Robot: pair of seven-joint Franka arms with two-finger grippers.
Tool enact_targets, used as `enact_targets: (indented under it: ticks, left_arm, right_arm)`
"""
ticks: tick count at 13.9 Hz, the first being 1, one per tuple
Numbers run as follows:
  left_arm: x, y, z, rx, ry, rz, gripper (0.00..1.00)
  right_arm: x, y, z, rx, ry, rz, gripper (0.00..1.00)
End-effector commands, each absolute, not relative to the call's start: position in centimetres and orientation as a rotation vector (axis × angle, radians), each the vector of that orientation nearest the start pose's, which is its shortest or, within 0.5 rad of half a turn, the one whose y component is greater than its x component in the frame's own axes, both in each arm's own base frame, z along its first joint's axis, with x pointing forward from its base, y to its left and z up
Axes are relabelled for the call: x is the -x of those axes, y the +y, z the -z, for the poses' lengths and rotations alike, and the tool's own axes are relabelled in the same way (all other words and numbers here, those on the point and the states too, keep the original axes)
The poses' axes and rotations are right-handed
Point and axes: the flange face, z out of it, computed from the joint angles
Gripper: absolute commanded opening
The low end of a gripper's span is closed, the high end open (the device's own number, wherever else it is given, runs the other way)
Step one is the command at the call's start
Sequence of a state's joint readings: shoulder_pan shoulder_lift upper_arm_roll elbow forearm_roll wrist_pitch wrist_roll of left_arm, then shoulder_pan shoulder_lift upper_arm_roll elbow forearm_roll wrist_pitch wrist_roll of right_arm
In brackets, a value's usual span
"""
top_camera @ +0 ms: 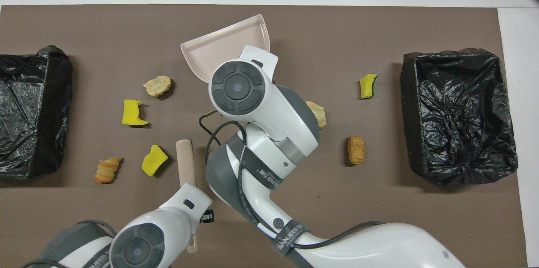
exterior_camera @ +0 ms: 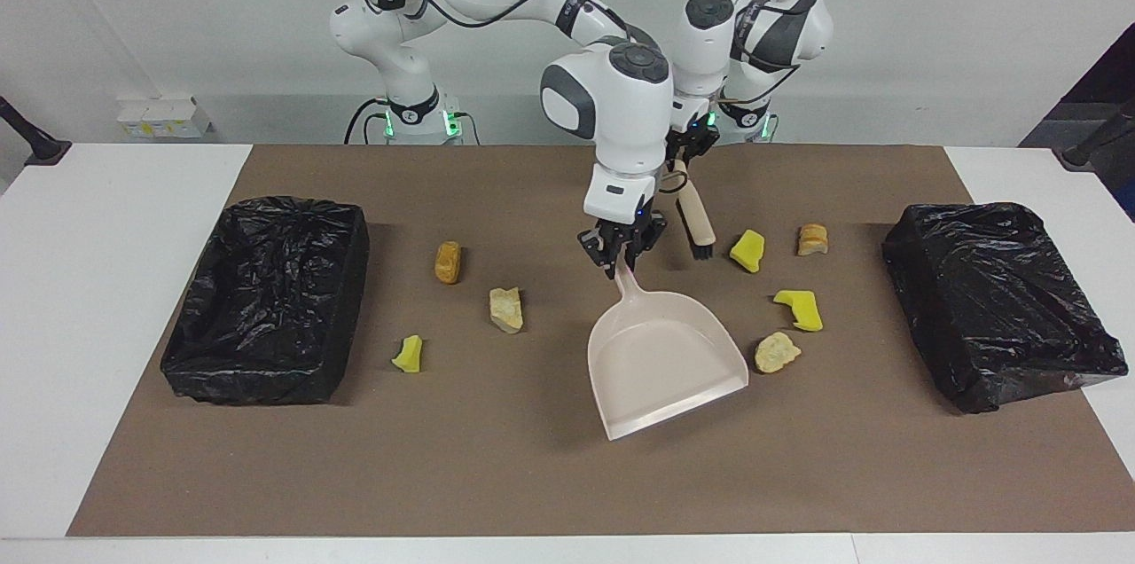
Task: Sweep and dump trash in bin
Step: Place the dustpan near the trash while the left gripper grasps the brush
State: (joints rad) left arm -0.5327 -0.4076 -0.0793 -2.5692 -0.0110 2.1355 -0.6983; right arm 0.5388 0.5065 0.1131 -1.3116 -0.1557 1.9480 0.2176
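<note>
My right gripper (exterior_camera: 618, 262) is shut on the handle of the beige dustpan (exterior_camera: 661, 356), which hangs tilted over the middle of the mat, its mouth beside a tan lump (exterior_camera: 776, 352). My left gripper (exterior_camera: 684, 152) is shut on the top of a wooden-handled brush (exterior_camera: 696, 218) that hangs with its black bristles down beside a yellow chunk (exterior_camera: 747, 249). Several pieces of trash lie on the mat: an orange lump (exterior_camera: 812, 238), a tan lump and two yellow bits (exterior_camera: 798, 309) toward the left arm's end, and an orange lump (exterior_camera: 448, 262), a tan lump (exterior_camera: 505, 309) and a yellow bit (exterior_camera: 409, 354) toward the right arm's end. In the overhead view the brush (top_camera: 185, 160) and the dustpan (top_camera: 219, 46) show past the wrists.
Two bins lined with black bags stand on the brown mat (exterior_camera: 497, 475), one at the right arm's end (exterior_camera: 266, 298) and one at the left arm's end (exterior_camera: 993, 298). White table (exterior_camera: 106, 298) borders the mat.
</note>
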Motion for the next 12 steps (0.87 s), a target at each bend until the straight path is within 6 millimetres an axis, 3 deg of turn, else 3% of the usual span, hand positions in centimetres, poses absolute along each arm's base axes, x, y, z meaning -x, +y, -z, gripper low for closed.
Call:
enact_targets:
  ticks: [1, 5, 8, 11, 12]
  left_arm:
    - [-36.9, -17.5, -40.3, 3.086, -0.161, -0.025, 0.00]
    - [-46.9, -8.0, -40.5, 3.102, -0.042, -0.004, 0.00]
    - [-53.1, -2.9, -40.7, 3.118, -0.007, 0.043, 0.00]
    - [-57.5, 0.7, -39.3, 3.120, 0.163, 0.059, 0.00]
    - [-58.2, 0.7, -38.4, 3.121, 0.199, 0.052, 0.00]
  right_arm:
    - [-58.5, 37.7, -46.6, 3.001, -1.030, 0.147, 0.00]
    - [-58.9, 35.6, -46.1, 2.878, -1.423, 0.053, 0.00]
    - [-60.3, 33.6, -45.6, 2.739, -1.653, 0.043, 0.00]
    - [-61.0, 32.4, -45.1, 2.539, -1.888, 0.024, 0.00]
    - [-61.0, 32.6, -44.4, 2.468, -1.979, 0.008, 0.00]
